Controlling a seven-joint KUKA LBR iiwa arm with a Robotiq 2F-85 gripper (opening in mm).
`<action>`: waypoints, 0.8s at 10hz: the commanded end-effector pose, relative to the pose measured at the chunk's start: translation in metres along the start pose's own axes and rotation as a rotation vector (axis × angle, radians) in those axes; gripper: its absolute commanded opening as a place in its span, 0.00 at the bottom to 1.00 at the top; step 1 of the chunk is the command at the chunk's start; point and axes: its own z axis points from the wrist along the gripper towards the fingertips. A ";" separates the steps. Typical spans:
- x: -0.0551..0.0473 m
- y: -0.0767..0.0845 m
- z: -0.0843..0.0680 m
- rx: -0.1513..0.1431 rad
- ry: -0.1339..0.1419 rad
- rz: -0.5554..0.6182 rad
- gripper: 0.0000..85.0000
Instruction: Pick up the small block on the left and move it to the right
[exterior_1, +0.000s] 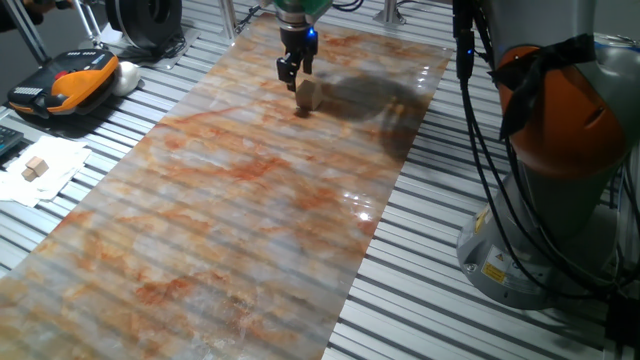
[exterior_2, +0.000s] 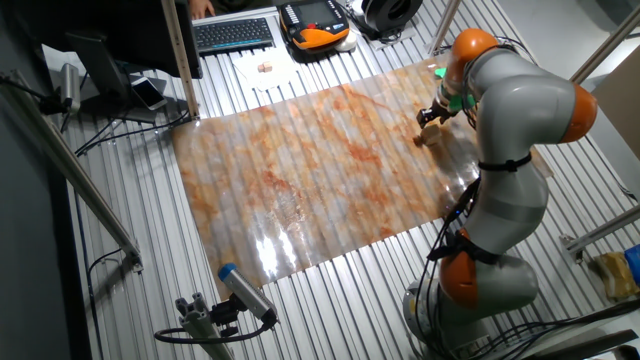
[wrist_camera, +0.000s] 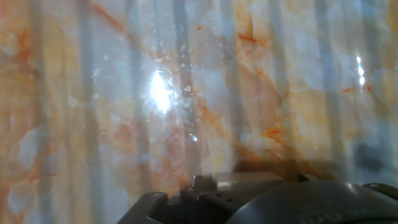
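The small block (exterior_1: 308, 94) is a light-tan wooden cube that rests a little tilted on the marbled mat (exterior_1: 250, 220), at its far end. My gripper (exterior_1: 292, 72) hangs just above the block and slightly to its left. Its two dark fingers stand a little apart with nothing between them. The other fixed view shows the gripper (exterior_2: 432, 116) above the block (exterior_2: 432, 137) near the mat's right edge. The hand view shows the mat (wrist_camera: 186, 93) and the dark hand body at the bottom, with a pale strip of the block beside it.
The arm's grey and orange base (exterior_1: 560, 170) with cables stands to the right of the mat. An orange-black pendant (exterior_1: 70, 80) and white paper with two smaller cubes (exterior_1: 37, 168) lie on the left. A keyboard (exterior_2: 233, 33) lies beyond the mat.
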 end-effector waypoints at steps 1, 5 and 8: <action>0.001 -0.001 0.004 -0.004 -0.010 0.000 0.80; 0.005 0.001 0.009 -0.010 -0.038 -0.006 0.80; 0.009 -0.001 0.013 -0.016 -0.043 -0.015 0.80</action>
